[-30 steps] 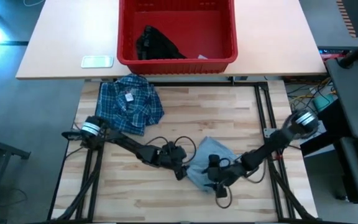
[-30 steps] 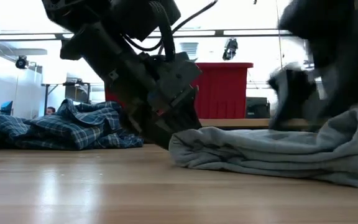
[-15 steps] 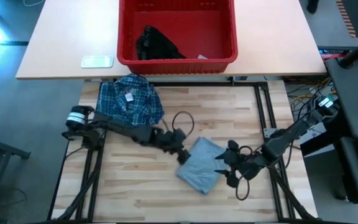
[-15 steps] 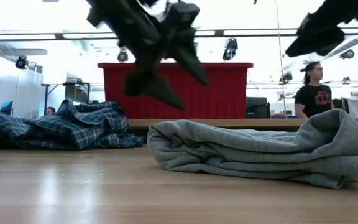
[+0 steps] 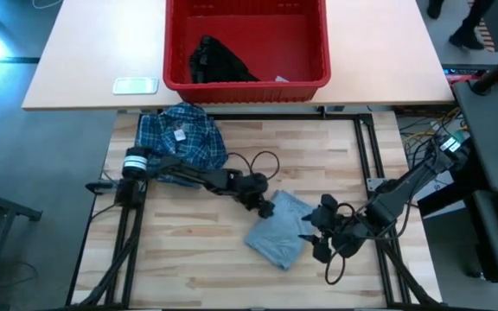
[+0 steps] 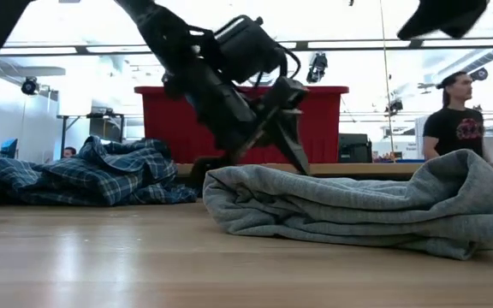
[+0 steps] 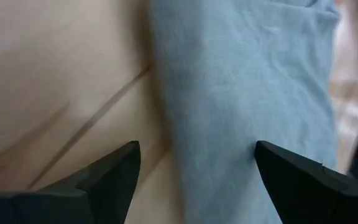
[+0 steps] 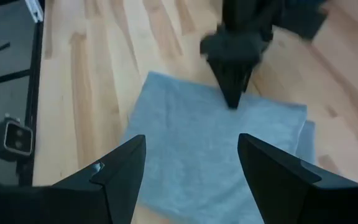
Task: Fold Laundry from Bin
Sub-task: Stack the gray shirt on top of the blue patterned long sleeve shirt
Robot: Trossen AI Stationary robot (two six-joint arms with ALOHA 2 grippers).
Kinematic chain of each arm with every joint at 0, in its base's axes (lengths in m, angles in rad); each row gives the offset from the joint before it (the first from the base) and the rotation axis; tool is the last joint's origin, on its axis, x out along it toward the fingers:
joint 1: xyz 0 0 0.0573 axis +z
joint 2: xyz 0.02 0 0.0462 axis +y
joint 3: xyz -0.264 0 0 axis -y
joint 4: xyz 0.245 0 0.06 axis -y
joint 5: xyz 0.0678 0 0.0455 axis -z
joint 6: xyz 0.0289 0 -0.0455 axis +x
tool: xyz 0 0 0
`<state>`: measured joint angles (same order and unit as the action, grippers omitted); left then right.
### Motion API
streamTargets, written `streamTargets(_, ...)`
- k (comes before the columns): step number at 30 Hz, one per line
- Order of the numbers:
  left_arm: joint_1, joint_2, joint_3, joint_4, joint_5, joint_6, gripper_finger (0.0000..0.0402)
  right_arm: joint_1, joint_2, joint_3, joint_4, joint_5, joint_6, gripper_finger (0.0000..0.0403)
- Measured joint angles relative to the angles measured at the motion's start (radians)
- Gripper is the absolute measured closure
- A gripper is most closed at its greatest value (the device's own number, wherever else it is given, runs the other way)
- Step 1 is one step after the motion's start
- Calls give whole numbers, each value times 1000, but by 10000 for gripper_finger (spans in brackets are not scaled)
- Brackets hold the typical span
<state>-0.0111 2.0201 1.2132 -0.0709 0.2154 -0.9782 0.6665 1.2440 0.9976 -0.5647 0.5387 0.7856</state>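
Note:
The folded light grey T-shirt (image 5: 277, 231) lies flat on the wooden table, right of centre. My left gripper (image 5: 266, 207) is open, its fingers (image 7: 114, 171) standing over the shirt's far left edge (image 7: 166, 93); I cannot tell whether they touch it. My right gripper (image 5: 318, 238) is open and raised above the table at the shirt's right side, looking down on the shirt (image 8: 210, 149). The blue plaid shirt (image 5: 180, 142) lies crumpled at the far left. A black garment (image 5: 219, 62) lies in the red bin (image 5: 245, 86).
The bin stands on a tan table beyond the wooden one, with a small pale object (image 5: 135, 85) to its left. A person (image 6: 454, 115) stands in the room behind. Bare wood lies along the near edge (image 5: 197, 276).
My right gripper has come off the grey T-shirt, risen and drawn back toward the table's right edge. My left gripper has lifted, rolled and swung from the shirt's near left side toward its far left corner. The shirt, bunched a second ago, now lies as a flat folded shape.

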Motion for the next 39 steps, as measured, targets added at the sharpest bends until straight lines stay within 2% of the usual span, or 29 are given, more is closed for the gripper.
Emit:
streamTargets(6, 0, 96, 38, 56, 64, 1, 124, -8, 39, 130, -149, 23, 1, 155)
streamTargets(12, 1, 148, 37, 220, 149, -3, 174, -12, 74, 214, -228, 52, -1, 156)
streamTargets(17, -1, 170, 38, 228, 143, -7, 248, -12, 93, 226, -248, 66, -1, 156)
streamTargets(23, -3, 163, 36, 222, 140, -7, 377, -12, 95, 226, -267, 67, -6, 158)
streamTargets(25, -4, 141, 36, 215, 133, -6, 386, -12, 95, 226, -279, 66, -8, 158)
streamTargets(27, -4, 107, 37, 166, 113, 8, 381, -12, 93, 226, -286, 67, -9, 158)
streamTargets(31, 7, 3, 29, -38, 54, 48, 390, -12, 91, 226, -303, 66, -12, 158)
streamTargets(39, 49, -298, 20, -484, -122, 122, 395, -12, 90, 226, -339, 64, -28, 158)
